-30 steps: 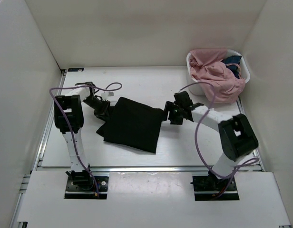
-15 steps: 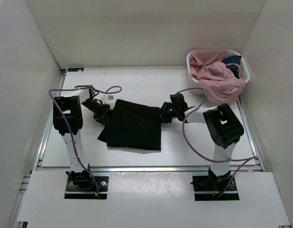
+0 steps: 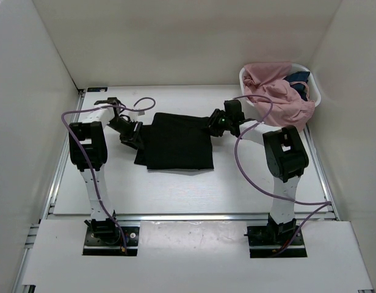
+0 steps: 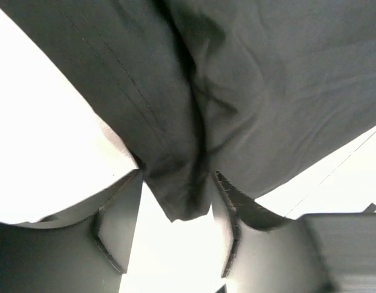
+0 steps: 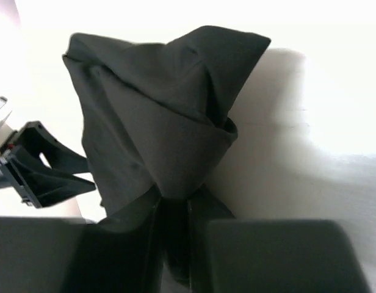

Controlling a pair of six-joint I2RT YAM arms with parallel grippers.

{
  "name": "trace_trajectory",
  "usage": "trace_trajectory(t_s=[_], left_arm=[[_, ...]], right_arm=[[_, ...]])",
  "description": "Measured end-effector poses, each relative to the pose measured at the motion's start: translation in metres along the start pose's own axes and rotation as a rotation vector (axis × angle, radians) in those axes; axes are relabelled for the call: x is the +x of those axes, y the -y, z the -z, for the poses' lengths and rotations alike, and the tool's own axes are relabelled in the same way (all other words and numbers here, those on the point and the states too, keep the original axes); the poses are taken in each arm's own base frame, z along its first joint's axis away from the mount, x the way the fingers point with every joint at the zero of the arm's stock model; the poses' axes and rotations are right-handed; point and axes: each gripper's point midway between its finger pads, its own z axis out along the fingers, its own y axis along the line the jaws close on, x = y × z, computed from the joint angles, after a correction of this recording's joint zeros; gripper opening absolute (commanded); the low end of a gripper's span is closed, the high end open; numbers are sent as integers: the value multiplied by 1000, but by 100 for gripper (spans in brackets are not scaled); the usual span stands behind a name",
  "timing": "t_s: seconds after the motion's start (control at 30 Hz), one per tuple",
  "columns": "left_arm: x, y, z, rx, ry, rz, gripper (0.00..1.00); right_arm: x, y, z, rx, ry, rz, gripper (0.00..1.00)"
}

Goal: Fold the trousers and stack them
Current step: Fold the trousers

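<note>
trousers (image 3: 179,141): black cloth lying as a roughly square folded panel on the middle of the counter (image 3: 176,189), stretched between the two arms and well apart from the basket (image 3: 314,91).
left jaws: half open and still opening at the trousers' left edge; the left wrist view shows fabric (image 4: 237,91) gathered between them.
right jaws: narrow, clamped on a bunched corner (image 5: 157,134) at the far right of the panel.
done so far: the legs look already doubled over into one compact block, so the folding seems well along.
left to do: probably one more fold or a smoothing, then letting go and stacking; where the stack goes, i cannot tell.
edges: near edge runs fairly straight; at the left a lower layer pokes out past the top one; the right far corner is puckered at the grip.
open room: bare counter lies both nearer and farther than the cloth; the basket, holding a pink garment (image 3: 276,97) and a dark blue cloth (image 3: 298,78), crowds the far right corner close to the right arm (image 3: 285,152).
</note>
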Motion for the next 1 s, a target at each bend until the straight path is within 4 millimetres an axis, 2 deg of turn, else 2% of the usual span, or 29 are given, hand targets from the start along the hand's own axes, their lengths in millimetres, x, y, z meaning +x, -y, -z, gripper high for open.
trace_trajectory(t_s=[0.03, 0.07, 0.1, 0.17, 0.2, 0.23, 0.27, 0.37, 0.47, 0.53, 0.6, 0.7, 0.77, 0.8, 0.9, 1.0], left_arm=[[-2, -1, 0, -4, 4, -2, 64], [-4, -2, 2, -8, 6, -3, 66], [-5, -3, 3, -14, 9, -2, 68], [-5, -6, 4, -23, 9, 8, 71], [-4, -7, 5, -26, 7, 16, 79], [-2, -8, 7, -30, 5, 25, 97], [-1, -10, 9, -34, 7, 35, 100], [10, -9, 24, -60, 23, 70, 100], [18, 0, 57, -104, 69, 75, 100], [15, 3, 88, -168, 144, 62, 100], [15, 1, 122, -254, 228, 69, 100], [26, -13, 171, -431, 340, 122, 100], [43, -28, 200, -582, 384, 190, 100], [51, -32, 208, -640, 393, 217, 100], [76, -38, 226, -810, 391, 301, 100], [95, -39, 245, -949, 400, 368, 100]], right_arm=[[0, 2, 0, 6, -1, -9, 60], [1, 5, 1, 13, -2, -10, 68], [2, 8, 1, 20, -4, -10, 81], [6, 18, 4, 43, -9, -13, 92], [9, 23, 6, 59, -17, -10, 97], [12, 27, 10, 72, -27, -4, 99], [11, 28, 14, 81, -32, 19, 99], [-2, 25, 33, 132, -41, 102, 99], [-43, -9, 57, 160, 12, 234, 99], [-68, -36, 85, 169, 74, 317, 99], [-83, -59, 127, 183, 134, 375, 99], [-82, -71, 194, 219, 191, 400, 99], [-77, -62, 231, 263, 231, 391, 99], [-72, -53, 247, 295, 251, 382, 99], [-48, -15, 288, 431, 263, 353, 99], [-34, 6, 324, 549, 299, 368, 99]])
